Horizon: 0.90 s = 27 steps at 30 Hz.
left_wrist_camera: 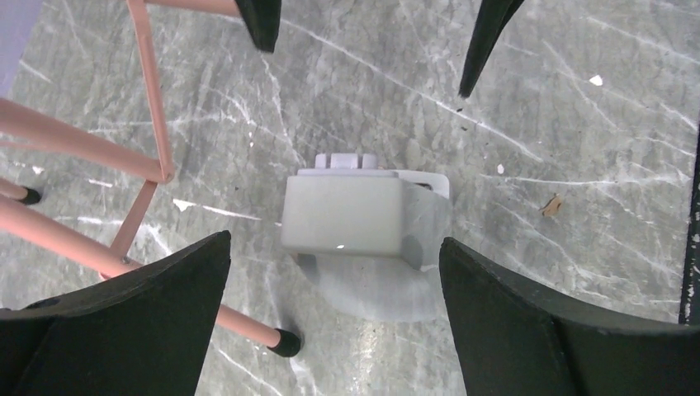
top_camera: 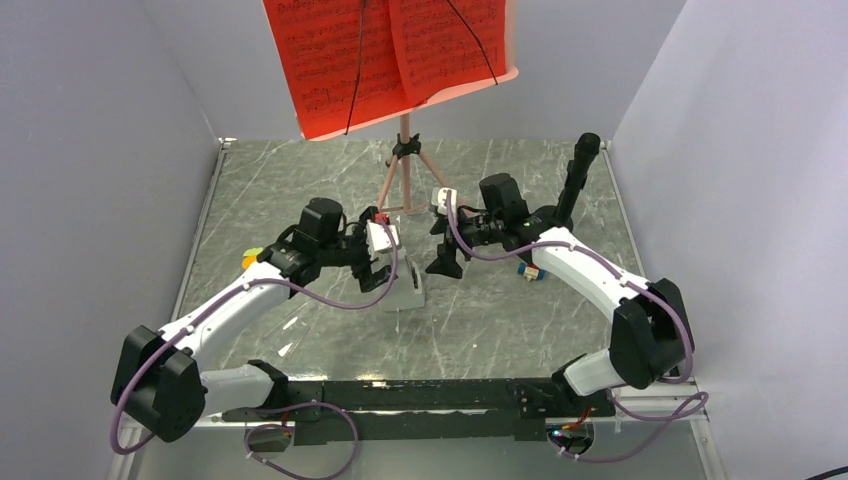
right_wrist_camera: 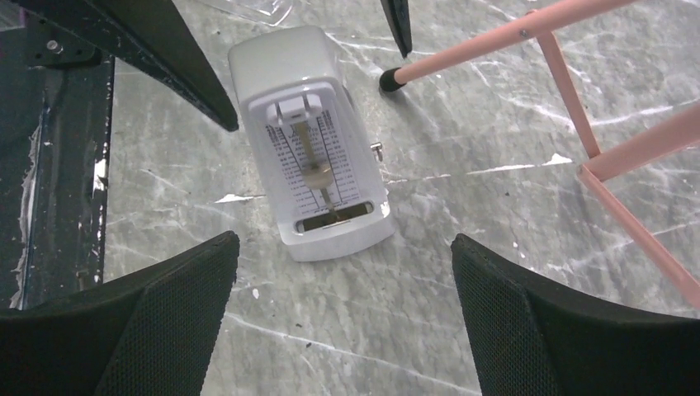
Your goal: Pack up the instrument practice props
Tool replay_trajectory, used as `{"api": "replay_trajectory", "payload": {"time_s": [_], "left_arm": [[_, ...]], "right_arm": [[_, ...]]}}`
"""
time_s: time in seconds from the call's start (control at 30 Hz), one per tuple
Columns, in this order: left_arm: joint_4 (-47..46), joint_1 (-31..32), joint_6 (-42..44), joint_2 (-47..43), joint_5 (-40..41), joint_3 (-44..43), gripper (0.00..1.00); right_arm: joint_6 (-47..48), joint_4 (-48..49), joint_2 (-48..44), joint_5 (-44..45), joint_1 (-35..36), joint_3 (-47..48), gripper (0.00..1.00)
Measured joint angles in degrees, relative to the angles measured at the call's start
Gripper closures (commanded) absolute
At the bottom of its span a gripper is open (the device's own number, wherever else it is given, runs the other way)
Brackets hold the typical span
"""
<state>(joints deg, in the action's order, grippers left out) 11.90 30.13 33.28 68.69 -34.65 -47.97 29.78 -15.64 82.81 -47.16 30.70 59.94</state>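
Left gripper [left_wrist_camera: 334, 247]: jaws wide apart, holding nothing, just above the metronome [right_wrist_camera: 318, 157].
Metronome: upright on the table [top_camera: 520, 320], between both grippers.
Right gripper [right_wrist_camera: 345, 241]: also spread, empty, facing the metronome.
Stand [top_camera: 404, 165]: just behind, on its tripod.
Pages [top_camera: 350, 60]: red, on the stand.

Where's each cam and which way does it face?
Top external: above and behind, facing down at the table; left arm and right arm show.
Left wrist: on the left arm, facing down at the metronome; open left hand shows.
Right wrist: on the right arm, facing down at the same metronome; open right hand shows.
Shared: wrist views both hold metronome and music stand legs.
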Motion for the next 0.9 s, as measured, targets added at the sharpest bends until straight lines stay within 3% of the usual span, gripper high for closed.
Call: {"api": "replay_trajectory", "payload": {"time_s": [0.23,0.57,0.9], "left_arm": [[6.73,-0.50,0.20,-1.07,4.72,-0.57,0.03],[18.49,-1.90,0.90,-10.99,11.52,-0.59,0.03],[28.22,-6.05,-1.84,-3.34,29.49,1.01,0.03]], "right_arm": [[2.36,-7.45,-0.33,0.20,-0.63,1.60,0.00],[5.42,-14.56,-3.15,1.22,-2.43,3.45,0.00],[7.21,-18.60,-3.54,1.27,-2.40,7.13,0.00]]}}
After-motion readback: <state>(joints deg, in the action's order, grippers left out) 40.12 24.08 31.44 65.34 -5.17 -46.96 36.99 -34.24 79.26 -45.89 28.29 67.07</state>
